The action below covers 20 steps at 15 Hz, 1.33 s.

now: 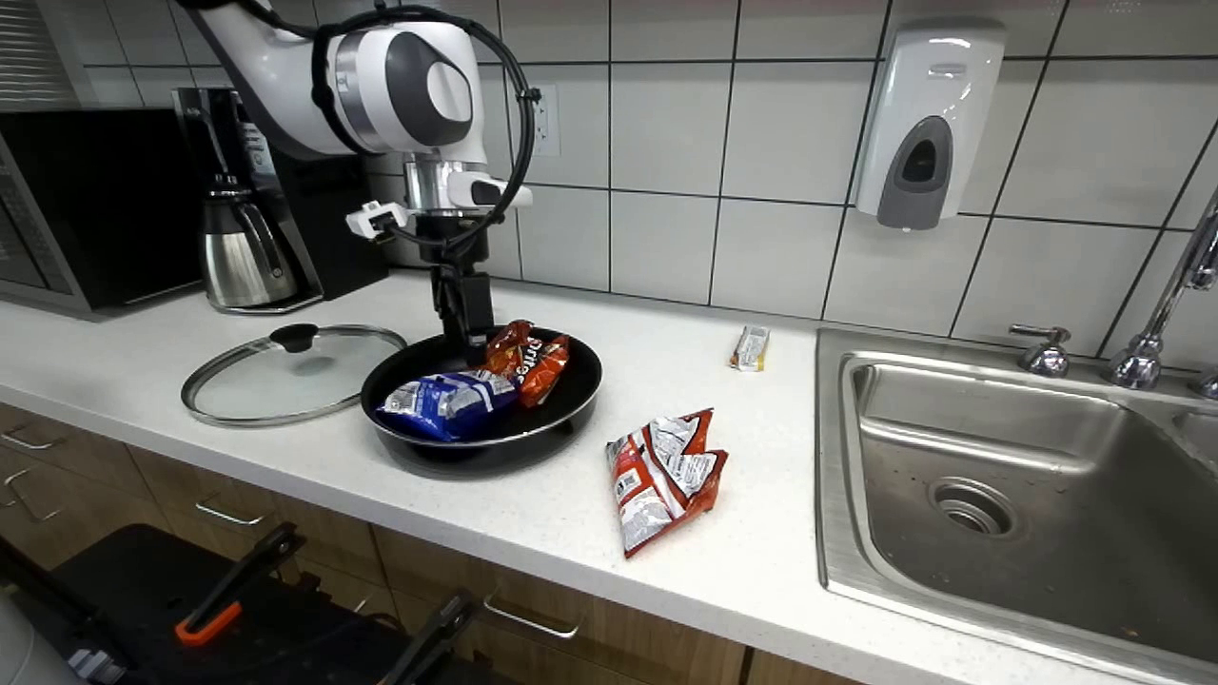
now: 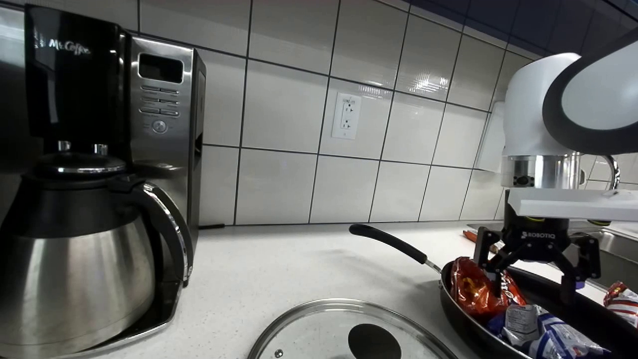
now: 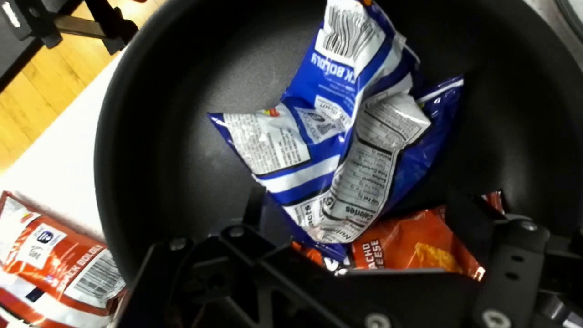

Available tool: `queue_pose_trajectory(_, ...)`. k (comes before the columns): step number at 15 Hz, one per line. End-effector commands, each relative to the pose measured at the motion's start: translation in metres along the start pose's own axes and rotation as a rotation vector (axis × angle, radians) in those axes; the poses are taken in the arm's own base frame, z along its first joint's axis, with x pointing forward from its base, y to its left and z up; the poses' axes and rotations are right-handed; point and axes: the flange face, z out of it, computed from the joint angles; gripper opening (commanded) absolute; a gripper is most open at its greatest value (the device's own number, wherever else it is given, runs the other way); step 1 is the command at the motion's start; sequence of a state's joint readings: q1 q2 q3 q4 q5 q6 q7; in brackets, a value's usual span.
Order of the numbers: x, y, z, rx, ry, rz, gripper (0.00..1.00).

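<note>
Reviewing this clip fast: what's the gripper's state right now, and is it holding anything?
Gripper: open, jaws well apart, holding nothing; the orange chip bag lies close by in the black pan.

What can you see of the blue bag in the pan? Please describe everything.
The blue bag is glossy, crinkled film, apparently plastic, with white stripes and pale printed panels: nutrition facts, a square code, a barcode. It lies rumpled, these panels facing up, inside the black pan, one end overlapping the orange bag. The gripper, open, is close; whether it touches the bag is unclear.
</note>
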<state>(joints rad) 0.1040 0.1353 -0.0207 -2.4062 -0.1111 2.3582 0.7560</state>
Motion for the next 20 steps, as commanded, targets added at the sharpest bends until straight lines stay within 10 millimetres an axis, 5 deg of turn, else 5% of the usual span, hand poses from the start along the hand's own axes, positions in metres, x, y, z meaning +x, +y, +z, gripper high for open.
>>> queue_pose_trajectory(1, 0.019, 0.029, -0.014, 0.025, 0.008, 0.065, 1.00)
queue_pose_trajectory(13, 0.072, 0.126, -0.009, 0.059, 0.002, 0.255, 1.00)
queue_pose_trajectory(20, 0.086, 0.175, -0.010, 0.061, 0.016, 0.159, 1.00)
